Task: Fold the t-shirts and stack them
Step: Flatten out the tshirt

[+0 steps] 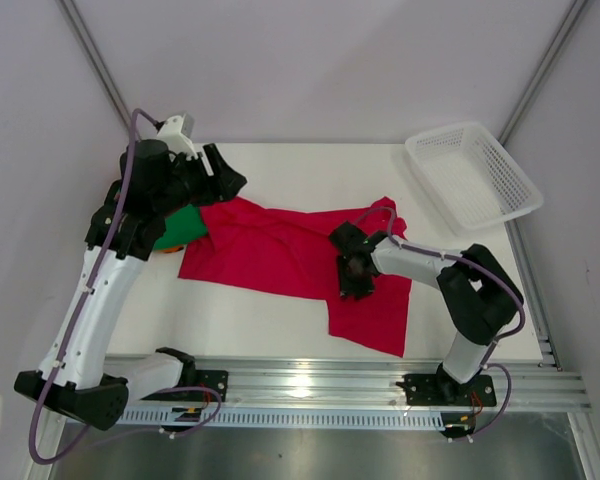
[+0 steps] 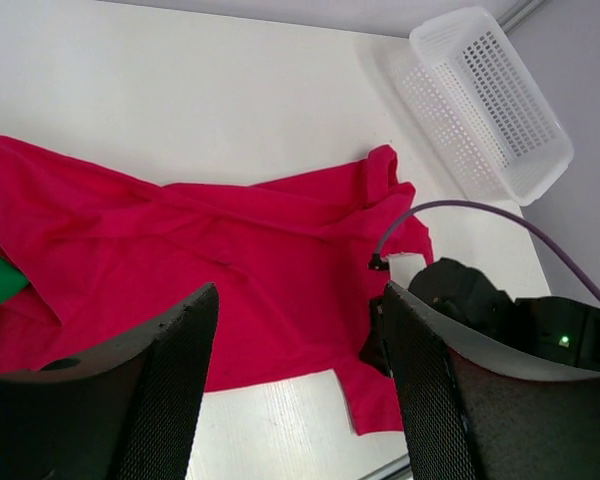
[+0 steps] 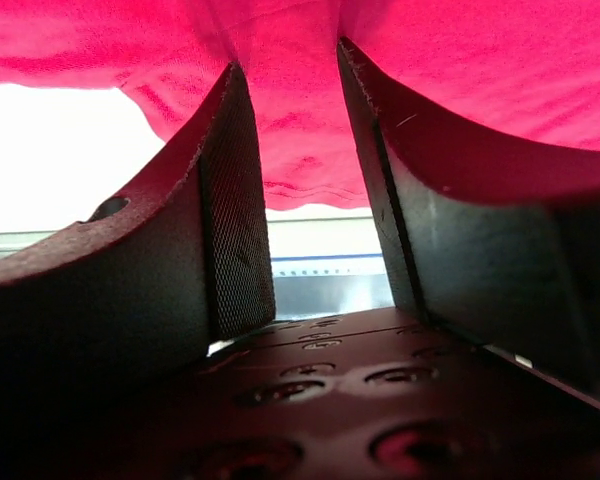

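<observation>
We take this for a robotics lab cell. A left arm [image 1: 95, 290] and a right arm [image 1: 475, 300] are bolted to an aluminium rail [image 1: 310, 380] at their bases. A white table [image 1: 310, 165] lies ahead of them, with plain pale walls [image 1: 310, 60] and metal frame struts [image 1: 100, 60] beyond.

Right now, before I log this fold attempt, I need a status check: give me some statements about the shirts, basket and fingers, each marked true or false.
1. The white basket is empty. True.
2. The left fingers grip the crimson t-shirt. False: they stand open above it, with nothing between them.
3. Crimson cloth sits between the right fingers. True.
4. The green t-shirt lies beside the basket. False: it lies at the crimson t-shirt's other end, partly hidden by the left arm.
</observation>
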Available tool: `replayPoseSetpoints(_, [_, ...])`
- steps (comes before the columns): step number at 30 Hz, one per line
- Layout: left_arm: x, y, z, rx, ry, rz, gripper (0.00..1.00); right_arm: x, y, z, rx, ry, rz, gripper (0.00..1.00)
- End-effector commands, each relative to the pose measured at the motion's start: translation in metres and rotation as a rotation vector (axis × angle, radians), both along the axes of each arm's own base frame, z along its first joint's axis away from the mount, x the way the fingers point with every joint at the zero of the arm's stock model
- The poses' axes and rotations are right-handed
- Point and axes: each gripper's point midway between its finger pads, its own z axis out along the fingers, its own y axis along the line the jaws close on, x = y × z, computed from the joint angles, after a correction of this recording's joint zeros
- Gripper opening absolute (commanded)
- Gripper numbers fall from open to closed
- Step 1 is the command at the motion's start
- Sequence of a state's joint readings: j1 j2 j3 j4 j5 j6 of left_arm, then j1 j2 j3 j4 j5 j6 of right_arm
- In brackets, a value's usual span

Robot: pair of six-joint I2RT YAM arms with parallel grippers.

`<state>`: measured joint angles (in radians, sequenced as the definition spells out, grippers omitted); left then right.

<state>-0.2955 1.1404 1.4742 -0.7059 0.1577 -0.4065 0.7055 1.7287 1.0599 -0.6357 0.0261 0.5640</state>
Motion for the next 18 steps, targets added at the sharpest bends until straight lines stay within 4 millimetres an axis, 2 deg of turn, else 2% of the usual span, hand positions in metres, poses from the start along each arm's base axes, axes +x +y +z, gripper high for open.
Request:
replayPoseSetpoints(1, [-0.007, 0.009, 0.033, -0.006, -0.101, 0.01, 0.7, -0.012, 0.006, -0.008, -0.046, 0.033, 0.025, 0.39])
replayPoseSetpoints(5, [-0.012, 0.015, 0.043, -0.013, -0.129, 0.019, 0.71, -0.04, 0.006, -0.02, -0.073, 0.08, 0.042, 0.39])
replayPoseSetpoints(9, [-0.015, 0.017, 0.052, -0.024, -0.147, 0.019, 0.72, -0.066, -0.001, -0.028, -0.082, 0.13, 0.016, 0.38])
replayPoseSetpoints(10, [-0.016, 0.018, 0.053, -0.023, -0.15, 0.02, 0.72, -0.075, -0.008, -0.032, -0.096, 0.152, 0.007, 0.38])
replayPoseSetpoints(13, [-0.018, 0.02, 0.062, -0.031, -0.167, 0.021, 0.73, -0.095, -0.011, -0.029, -0.084, 0.19, -0.019, 0.38])
replayPoseSetpoints(18, [-0.02, 0.02, 0.071, -0.043, -0.187, 0.015, 0.74, -0.135, -0.031, -0.026, -0.108, 0.24, -0.074, 0.38])
